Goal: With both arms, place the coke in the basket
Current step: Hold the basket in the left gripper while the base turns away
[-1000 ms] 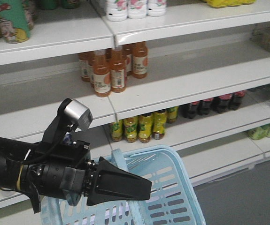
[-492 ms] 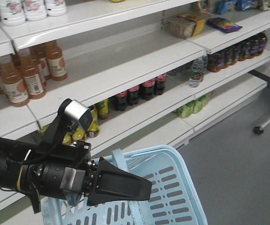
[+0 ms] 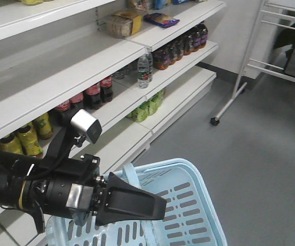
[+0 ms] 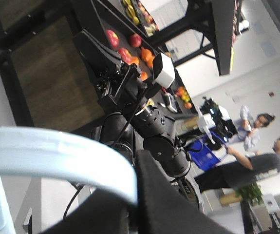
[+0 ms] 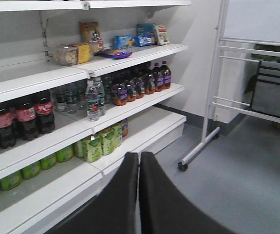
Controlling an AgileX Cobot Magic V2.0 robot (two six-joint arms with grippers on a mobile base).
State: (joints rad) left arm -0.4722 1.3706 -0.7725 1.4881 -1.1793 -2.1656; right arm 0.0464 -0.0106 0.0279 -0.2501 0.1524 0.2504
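Front view: a black left arm (image 3: 29,189) reaches in from the left, with a small silver camera (image 3: 85,125) on a bracket above it. The left gripper (image 3: 162,206) is closed, its wedge-shaped fingers pressed together. It holds the handle of the light blue basket (image 3: 198,171), which fills the lower middle of the frame above the grey floor (image 3: 250,154). White shelves (image 3: 85,66) run along the left, and one carries dark cola bottles (image 3: 85,95) with red labels. In the left wrist view, the left gripper (image 4: 127,207) is clamped on the basket's flat blue handle (image 4: 57,153), which arches across the frame.
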